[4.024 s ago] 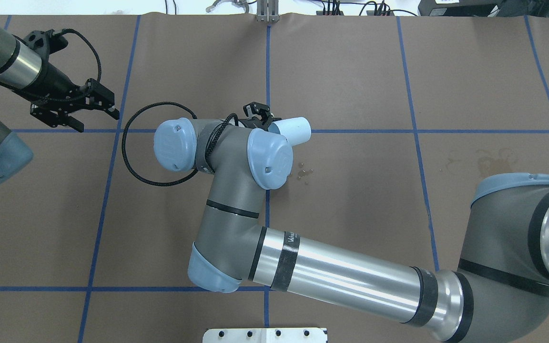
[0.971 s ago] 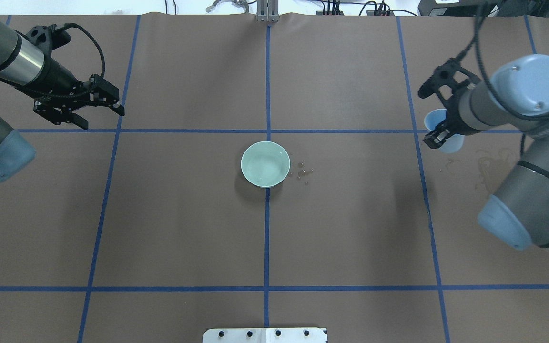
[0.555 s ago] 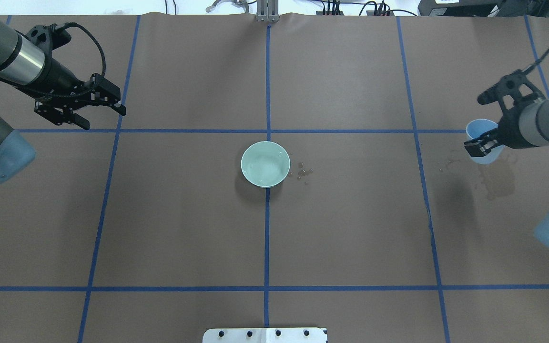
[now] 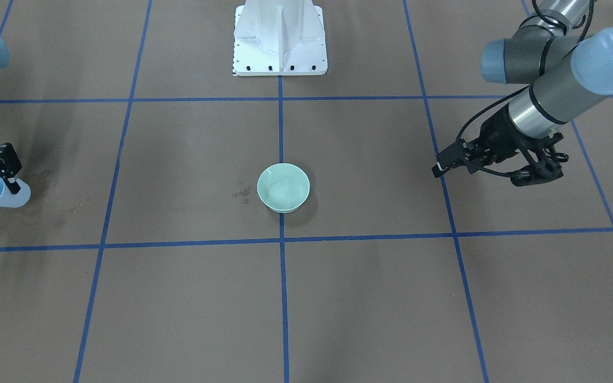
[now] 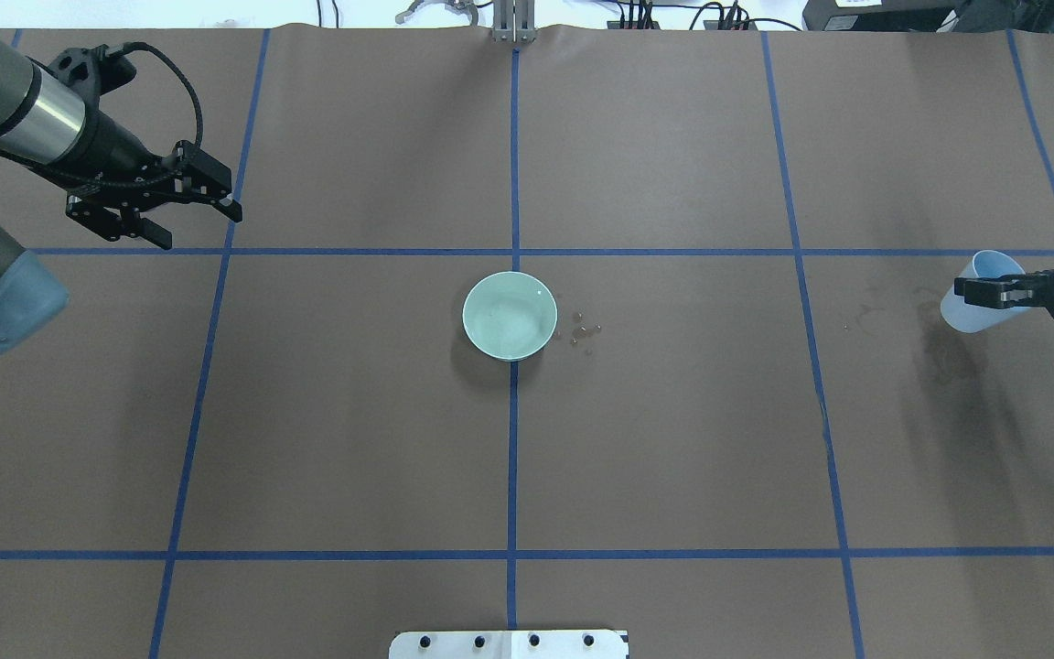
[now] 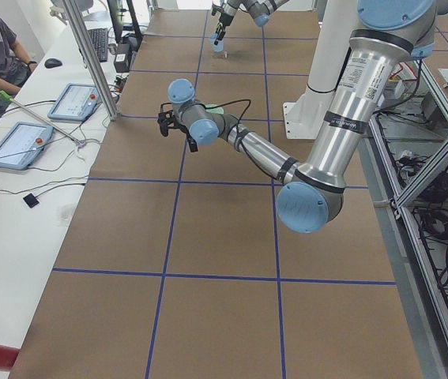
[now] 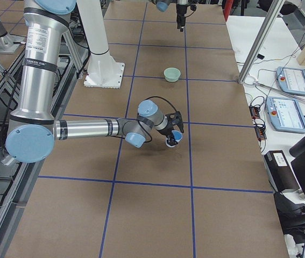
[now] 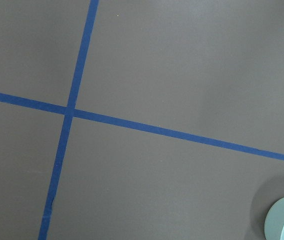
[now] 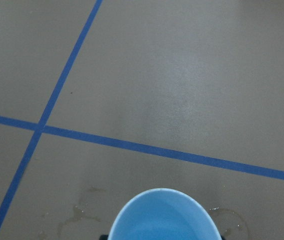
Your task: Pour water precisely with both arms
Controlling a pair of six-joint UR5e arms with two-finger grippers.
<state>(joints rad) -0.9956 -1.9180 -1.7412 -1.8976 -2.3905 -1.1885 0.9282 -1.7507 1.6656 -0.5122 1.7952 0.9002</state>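
Right end effector: the right end effector (image 5: 994,291) is gripping the pale blue cup (image 5: 955,311), its jaws set wide apart around the cup's body.
Cup: it is tilting, mouth turned partly sideways. Whether it is touching the worktop (image 5: 673,439) cannot be told, and the right wrist view is showing only its blue inside.
Left end effector: the left end effector (image 5: 202,231) is hanging with jaws spread wide, holding nothing.
Water: the water (image 5: 501,322) is lying in the mint-green bowl (image 5: 468,316), showing as faint white glints.
Bowl position: in the overhead view it is sitting mid-worktop on a blue tape line (image 5: 511,458). The cup is well apart at 3 o'clock from it and the left end effector well apart at 10 o'clock.
Spillage: small droplets (image 5: 582,334) are lying just beside the bowl at 4 o'clock, and wet stains (image 5: 943,352) are marking the paper near the cup.
Arms: the right arm (image 7: 82,129) is reaching low over the worktop, and the left arm (image 5: 24,119) is entering from the overhead view's 10 o'clock corner.
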